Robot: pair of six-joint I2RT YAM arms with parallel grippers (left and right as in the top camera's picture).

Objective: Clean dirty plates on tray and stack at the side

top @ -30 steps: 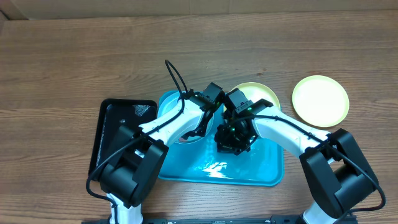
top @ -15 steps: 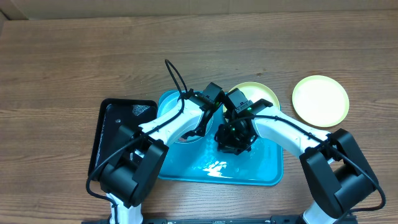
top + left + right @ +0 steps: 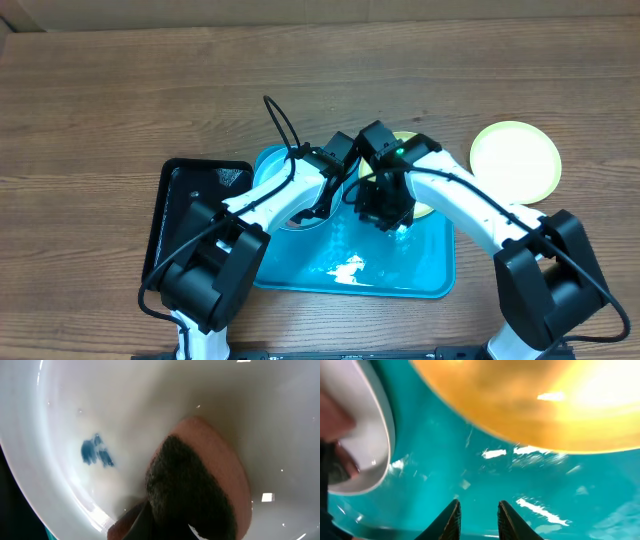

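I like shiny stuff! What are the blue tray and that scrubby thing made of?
The tray looks like glossy plastic: smooth, with bright glints. The scrubbing sponge seems to be soft pinkish foam with a dark, rough, fuzzy scouring face.

The left arm point(image 3: 270, 197) and right arm point(image 3: 465, 200) crowd the upper middle of the tray point(image 3: 420, 282); its lower strip lies free. The table point(image 3: 120, 90) at upper left is open.
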